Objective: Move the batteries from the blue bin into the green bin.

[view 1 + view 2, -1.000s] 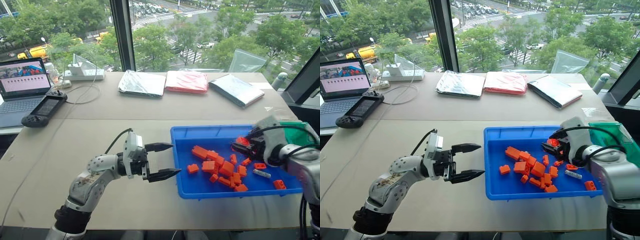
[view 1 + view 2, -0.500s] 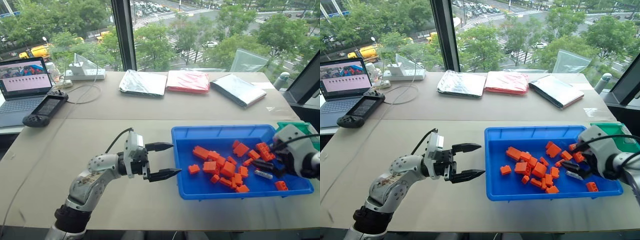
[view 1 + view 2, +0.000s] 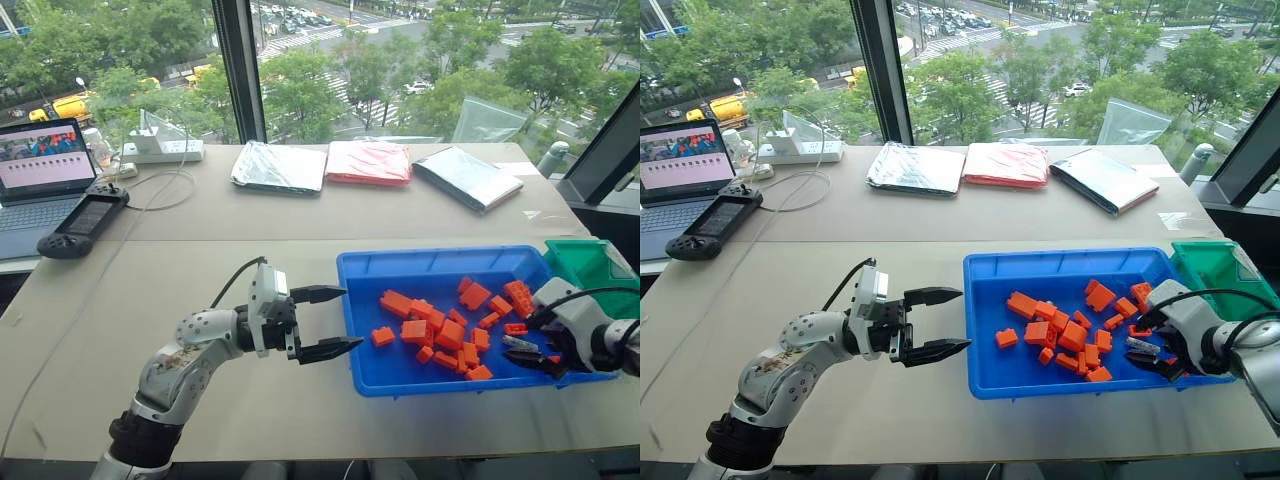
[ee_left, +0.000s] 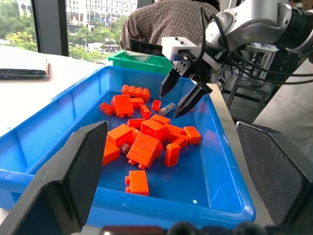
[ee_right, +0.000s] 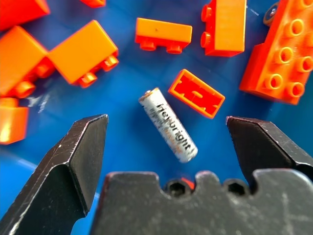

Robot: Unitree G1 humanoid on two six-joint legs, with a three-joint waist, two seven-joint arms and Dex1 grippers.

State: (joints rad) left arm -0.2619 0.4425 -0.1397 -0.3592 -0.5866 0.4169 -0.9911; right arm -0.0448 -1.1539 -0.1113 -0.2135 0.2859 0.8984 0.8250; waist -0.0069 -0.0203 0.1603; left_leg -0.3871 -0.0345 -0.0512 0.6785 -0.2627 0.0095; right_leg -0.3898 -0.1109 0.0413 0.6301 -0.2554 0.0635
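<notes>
On the table in the head view, the blue bin holds scattered orange bricks; the green bin sits touching its far right corner. Along the left wrist view, the left gripper hangs open beside the bin. Under the right wrist camera, the right gripper, fingers wide, hovers over a silver battery, holding nothing.

The table bears the blue bin, laptop and three pouches.
</notes>
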